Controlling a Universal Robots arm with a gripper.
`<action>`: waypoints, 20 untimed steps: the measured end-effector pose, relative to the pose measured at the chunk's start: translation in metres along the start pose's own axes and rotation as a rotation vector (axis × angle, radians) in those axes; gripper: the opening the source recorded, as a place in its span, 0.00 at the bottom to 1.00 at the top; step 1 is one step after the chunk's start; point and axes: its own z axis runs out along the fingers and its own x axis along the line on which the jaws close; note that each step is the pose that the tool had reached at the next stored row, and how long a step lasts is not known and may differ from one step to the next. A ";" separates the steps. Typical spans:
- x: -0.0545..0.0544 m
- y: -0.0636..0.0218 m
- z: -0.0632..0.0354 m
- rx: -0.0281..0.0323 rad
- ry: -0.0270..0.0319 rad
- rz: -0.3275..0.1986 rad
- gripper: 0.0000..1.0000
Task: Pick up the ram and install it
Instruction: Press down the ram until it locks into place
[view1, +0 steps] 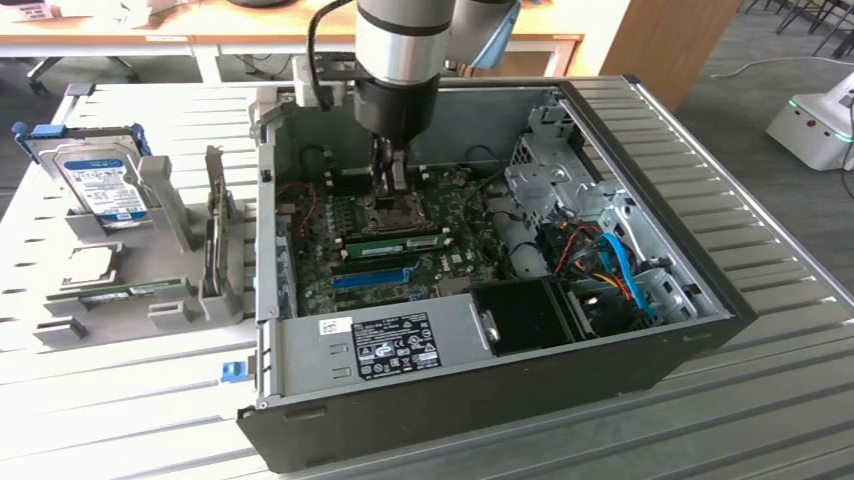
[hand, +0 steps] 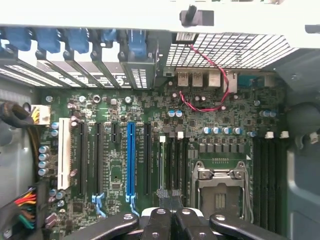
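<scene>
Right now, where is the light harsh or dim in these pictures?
Exterior view: the slatted table is washed out bright at the view's left, while the computer case interior lies shaded under the arm. Wrist view: the case's upper wall glares white; the green board is evenly lit.

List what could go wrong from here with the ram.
1. The ram stands edge-up in a slot right beside the CPU socket. A sideways slip of the shut gripper could strike the socket.
2. Whether the ram is fully seated cannot be told; if it is not, it may sit tilted or loose.
</scene>
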 end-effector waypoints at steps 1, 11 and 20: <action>0.000 0.0001 -0.0026 0.0000 -0.0001 0.000 0.11; -0.001 0.0010 -0.0267 -0.0003 -0.0001 0.000 0.11; -0.002 0.0017 -0.0426 -0.0004 -0.0001 0.000 0.11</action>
